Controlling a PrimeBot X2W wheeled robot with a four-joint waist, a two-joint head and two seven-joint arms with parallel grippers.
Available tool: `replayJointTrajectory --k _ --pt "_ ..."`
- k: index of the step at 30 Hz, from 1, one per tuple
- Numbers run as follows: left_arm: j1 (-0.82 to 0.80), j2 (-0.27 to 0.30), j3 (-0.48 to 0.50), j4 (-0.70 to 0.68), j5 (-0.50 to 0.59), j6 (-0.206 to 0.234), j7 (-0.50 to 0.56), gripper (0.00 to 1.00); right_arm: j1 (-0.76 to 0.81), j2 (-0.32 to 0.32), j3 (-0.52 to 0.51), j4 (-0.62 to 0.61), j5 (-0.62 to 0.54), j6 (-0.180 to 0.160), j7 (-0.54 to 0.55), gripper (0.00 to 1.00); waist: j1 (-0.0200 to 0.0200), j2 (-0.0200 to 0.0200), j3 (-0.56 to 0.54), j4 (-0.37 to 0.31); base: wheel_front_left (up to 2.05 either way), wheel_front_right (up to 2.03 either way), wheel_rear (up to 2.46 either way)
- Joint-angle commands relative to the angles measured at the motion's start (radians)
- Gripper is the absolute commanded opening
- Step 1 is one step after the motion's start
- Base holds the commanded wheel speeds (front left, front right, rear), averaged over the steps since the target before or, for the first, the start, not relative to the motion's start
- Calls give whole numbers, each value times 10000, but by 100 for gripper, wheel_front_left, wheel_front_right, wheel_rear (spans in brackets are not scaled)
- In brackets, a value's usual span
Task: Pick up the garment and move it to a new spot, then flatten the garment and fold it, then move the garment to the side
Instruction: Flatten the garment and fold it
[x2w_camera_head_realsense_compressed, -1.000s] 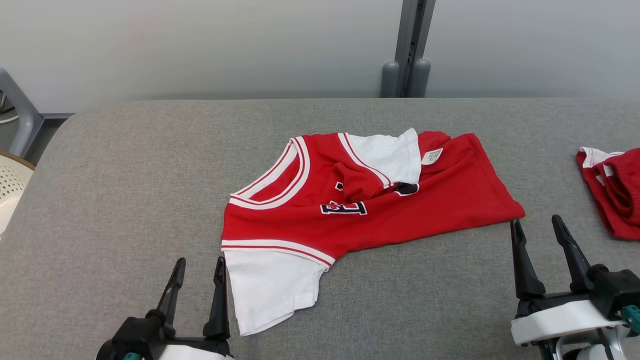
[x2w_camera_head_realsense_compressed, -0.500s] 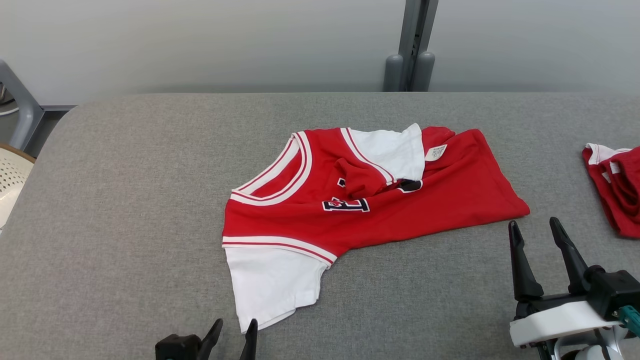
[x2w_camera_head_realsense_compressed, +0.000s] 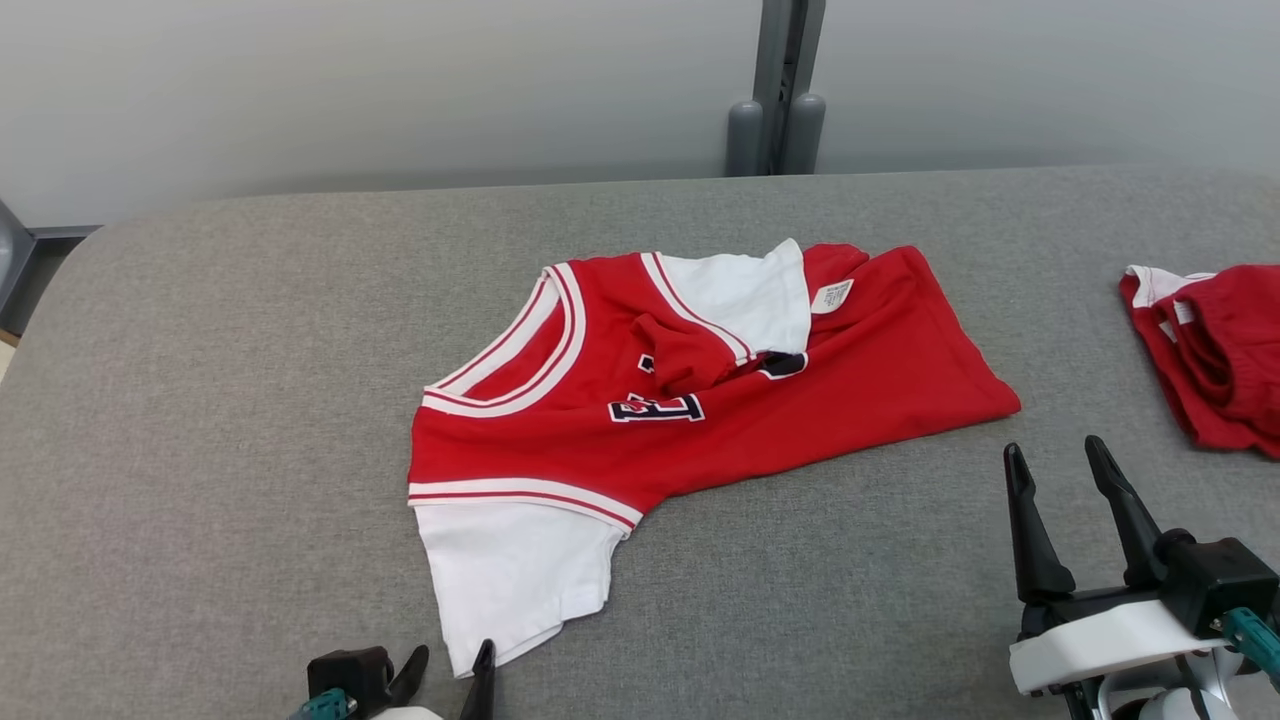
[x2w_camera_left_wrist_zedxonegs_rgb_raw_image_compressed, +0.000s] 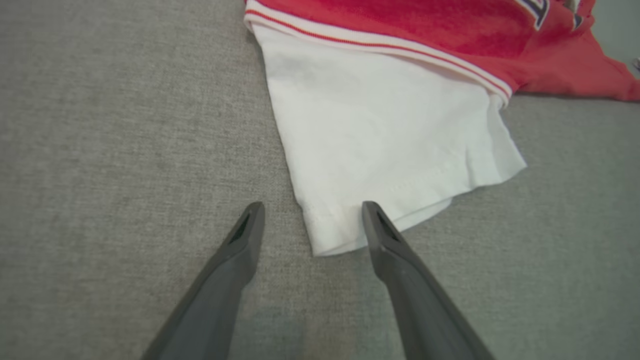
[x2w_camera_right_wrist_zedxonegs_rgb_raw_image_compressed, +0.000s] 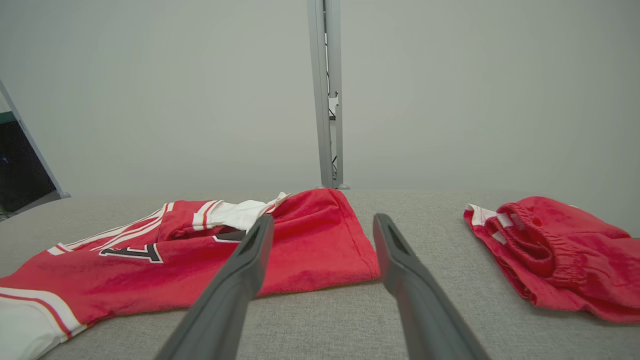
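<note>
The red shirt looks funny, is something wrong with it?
Yes. The shirt isn't flat: its far white sleeve is flopped over the chest, hiding part of the letters, and a white tag pokes out beside it. The near sleeve lies smooth.

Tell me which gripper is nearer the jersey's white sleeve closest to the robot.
Left. The left gripper is right at the white sleeve, its open fingers flanking the hem corner. The right gripper, also open, sits at the jersey's other end, beside the red bottom corner.
</note>
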Motion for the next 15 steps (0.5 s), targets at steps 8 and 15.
replayJointTrajectory --k 8,15 --pt "-379 -29 -551 880 -198 5 301 18 -25 -42 -82 28 -43 1 -53 100 0 0 38 -127 0 0 0" --pt "-732 -3 -550 327 -484 -59 -680 0 -25 -44 -371 326 -100 1 -51 100 0 0 76 124 0 0 0"
